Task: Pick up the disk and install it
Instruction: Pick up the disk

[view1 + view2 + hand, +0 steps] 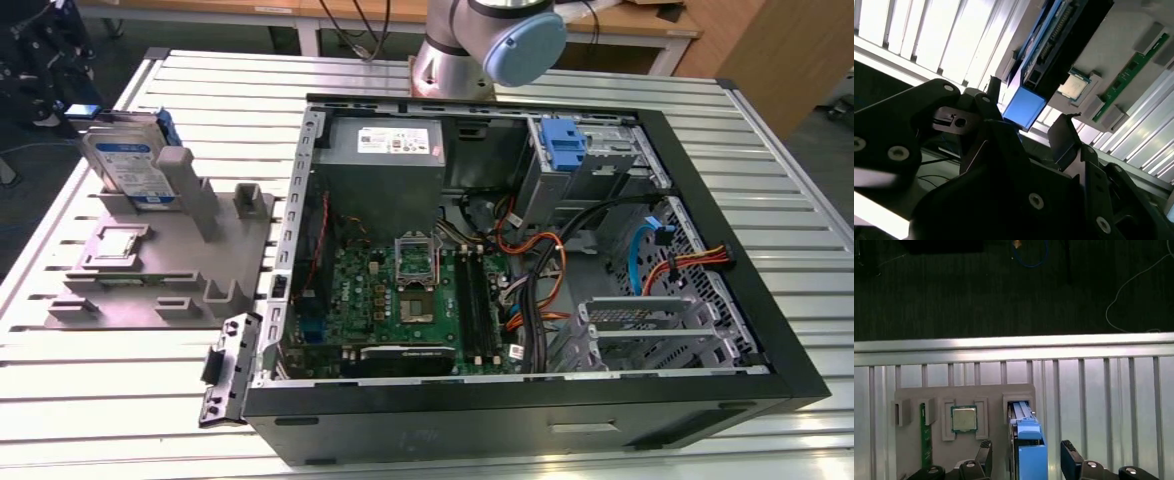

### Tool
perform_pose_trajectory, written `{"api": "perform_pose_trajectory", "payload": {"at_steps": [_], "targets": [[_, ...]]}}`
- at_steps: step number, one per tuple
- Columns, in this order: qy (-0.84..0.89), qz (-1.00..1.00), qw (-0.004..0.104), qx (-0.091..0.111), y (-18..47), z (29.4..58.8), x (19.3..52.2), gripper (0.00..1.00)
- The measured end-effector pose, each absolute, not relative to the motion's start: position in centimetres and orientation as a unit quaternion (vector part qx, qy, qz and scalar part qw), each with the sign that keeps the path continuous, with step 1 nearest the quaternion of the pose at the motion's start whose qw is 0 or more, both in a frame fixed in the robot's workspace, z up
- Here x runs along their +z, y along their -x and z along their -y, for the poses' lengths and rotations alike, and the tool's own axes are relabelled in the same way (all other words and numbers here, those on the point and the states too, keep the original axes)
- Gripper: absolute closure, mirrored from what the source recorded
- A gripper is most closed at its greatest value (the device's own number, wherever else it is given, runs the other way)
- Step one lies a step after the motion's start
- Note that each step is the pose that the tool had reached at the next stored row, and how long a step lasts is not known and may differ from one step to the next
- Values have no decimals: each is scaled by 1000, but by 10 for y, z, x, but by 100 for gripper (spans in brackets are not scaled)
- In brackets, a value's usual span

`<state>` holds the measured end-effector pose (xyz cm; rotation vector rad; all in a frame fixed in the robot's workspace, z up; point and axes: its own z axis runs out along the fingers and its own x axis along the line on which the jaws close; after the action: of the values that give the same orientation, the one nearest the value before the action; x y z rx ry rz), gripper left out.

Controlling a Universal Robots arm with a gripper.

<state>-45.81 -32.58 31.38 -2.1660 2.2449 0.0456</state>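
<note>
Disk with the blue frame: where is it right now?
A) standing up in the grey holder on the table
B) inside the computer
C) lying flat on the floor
A: the disk stands upright in the grey holder on the table, at the exterior view's left of the open computer.

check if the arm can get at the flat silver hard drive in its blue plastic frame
Probably yes: the gripper, jaws open, straddles the flat silver hard drive with nothing between.
</note>
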Motion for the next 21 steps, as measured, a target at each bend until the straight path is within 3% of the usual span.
{"api": "perform_pose_trajectory", "payload": {"at_steps": [12, 15, 16, 21], "targets": [[708, -706, 11, 15, 458, 324, 305, 35], [708, -706, 11, 15, 458, 324, 305, 37], [708, -706, 11, 15, 458, 324, 305, 44], [700, -714, 10, 15, 458, 324, 303, 44]]}}
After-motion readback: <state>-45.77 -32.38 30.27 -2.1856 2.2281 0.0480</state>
